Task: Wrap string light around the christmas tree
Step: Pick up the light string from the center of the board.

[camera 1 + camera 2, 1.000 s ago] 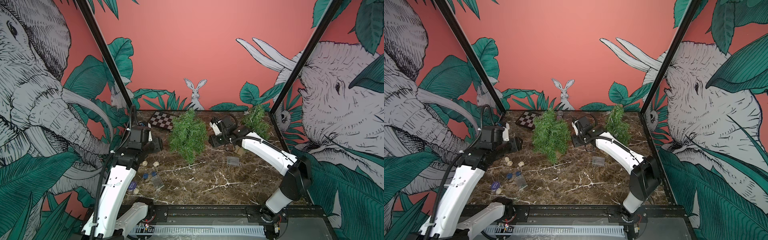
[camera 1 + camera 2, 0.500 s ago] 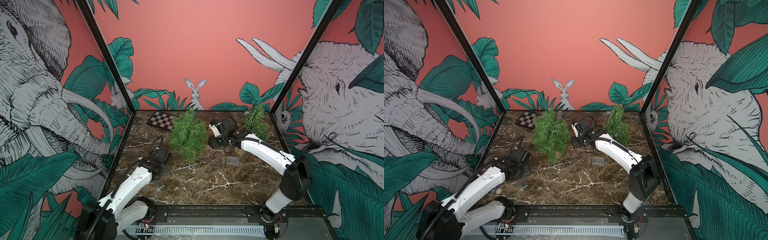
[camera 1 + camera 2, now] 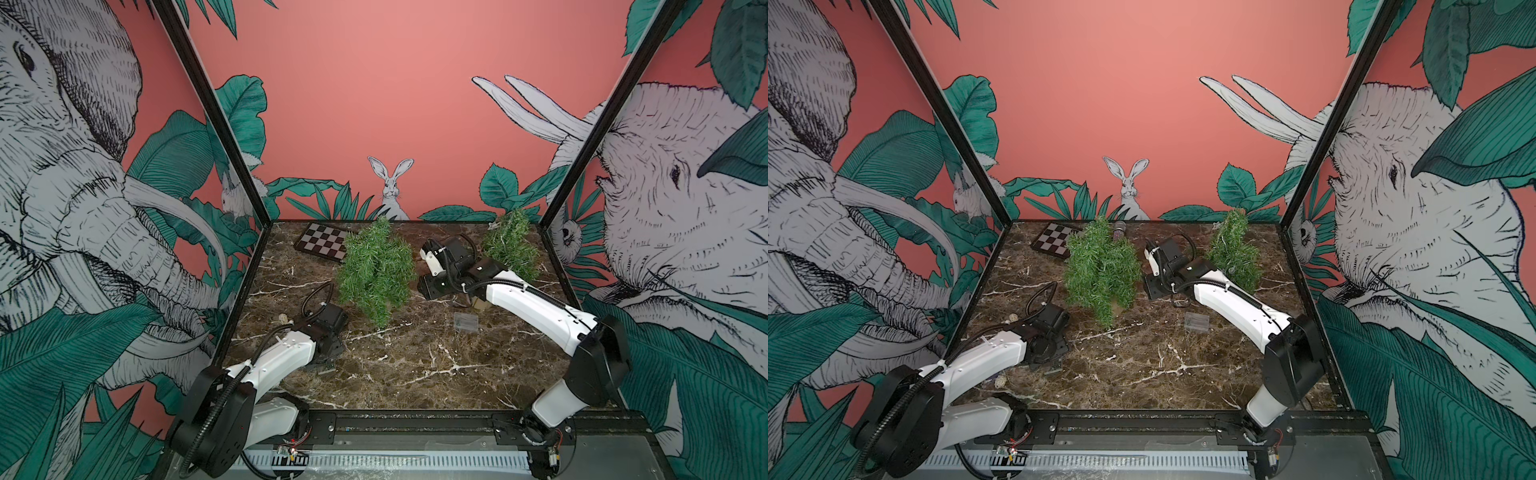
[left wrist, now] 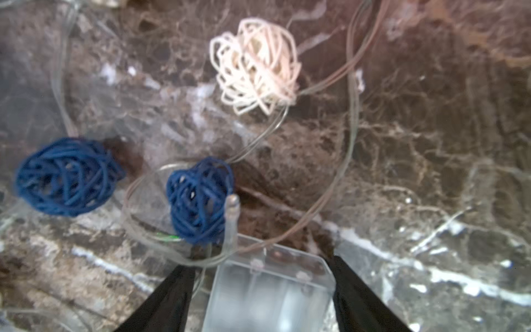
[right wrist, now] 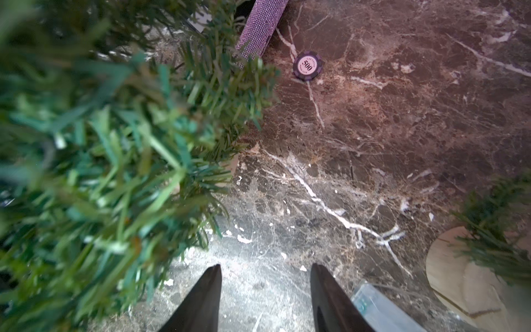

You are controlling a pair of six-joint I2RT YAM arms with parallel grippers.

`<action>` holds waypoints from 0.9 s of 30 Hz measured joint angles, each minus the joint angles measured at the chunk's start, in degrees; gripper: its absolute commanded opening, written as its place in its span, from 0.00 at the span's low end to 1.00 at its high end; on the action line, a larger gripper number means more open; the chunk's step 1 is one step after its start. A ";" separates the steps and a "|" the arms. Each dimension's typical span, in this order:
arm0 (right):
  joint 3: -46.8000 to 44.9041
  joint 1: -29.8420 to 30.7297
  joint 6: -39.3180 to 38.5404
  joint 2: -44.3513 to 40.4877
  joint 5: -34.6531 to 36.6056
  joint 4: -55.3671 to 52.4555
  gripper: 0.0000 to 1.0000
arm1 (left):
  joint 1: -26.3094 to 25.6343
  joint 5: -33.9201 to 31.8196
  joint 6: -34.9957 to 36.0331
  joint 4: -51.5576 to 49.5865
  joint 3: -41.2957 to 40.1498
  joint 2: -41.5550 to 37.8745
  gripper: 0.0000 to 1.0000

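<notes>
The string light lies on the marble at the front left: two blue wicker balls [image 4: 198, 198], a cream ball [image 4: 255, 63], thin clear wire and a clear battery box [image 4: 270, 293]. My left gripper [image 4: 260, 263] is low over it, open, its fingers straddling the battery box with a gap on one side. In both top views the left gripper [image 3: 322, 368] [image 3: 1050, 365] hides most of the light. The christmas tree [image 3: 376, 270] [image 3: 1100, 270] stands mid-table. My right gripper [image 5: 265, 266] [image 3: 428, 291] hangs open and empty just right of the tree [image 5: 100, 161].
A second small tree [image 3: 509, 245] on a wooden disc [image 5: 448, 273] stands at the back right. A checkerboard [image 3: 324, 245] lies back left. A clear box [image 3: 465, 322], a poker chip [image 5: 307, 66] and a purple glittery cylinder [image 5: 260, 26] lie near the tree.
My left arm has swung down from high at the left wall to low over the string light at the front left. The right arm has barely moved.
</notes>
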 measured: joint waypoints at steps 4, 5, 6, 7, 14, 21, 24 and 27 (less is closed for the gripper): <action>-1.18 0.00 0.59 -4.42 -0.72 -1.79 0.52 | 0.04 0.37 0.72 3.67 -0.22 0.02 0.63; -1.53 0.00 1.11 -5.77 -1.18 -2.21 0.51 | 0.04 1.07 0.94 4.59 -0.20 0.00 0.62; -1.97 0.02 1.86 -7.06 -1.66 -2.54 0.50 | 0.04 1.57 1.14 5.22 -0.17 0.02 0.61; -2.73 0.17 2.62 -8.59 -2.34 -2.67 0.50 | 0.00 2.45 1.36 5.97 -0.09 0.00 0.60; -8.72 11.63 9.62 -14.34 -0.26 -2.12 0.46 | -0.02 6.45 1.95 7.30 -0.02 -0.63 0.60; -10.47 23.47 12.48 -9.97 4.42 2.16 0.46 | -0.02 8.55 2.16 10.01 -0.81 -1.16 0.61; -8.90 26.05 12.96 -5.29 5.38 8.24 0.44 | -0.02 9.01 2.10 11.17 -2.05 -2.82 0.66; -8.04 27.76 13.68 -1.01 5.84 13.16 0.44 | -0.02 9.57 1.84 10.97 -3.21 -5.29 0.72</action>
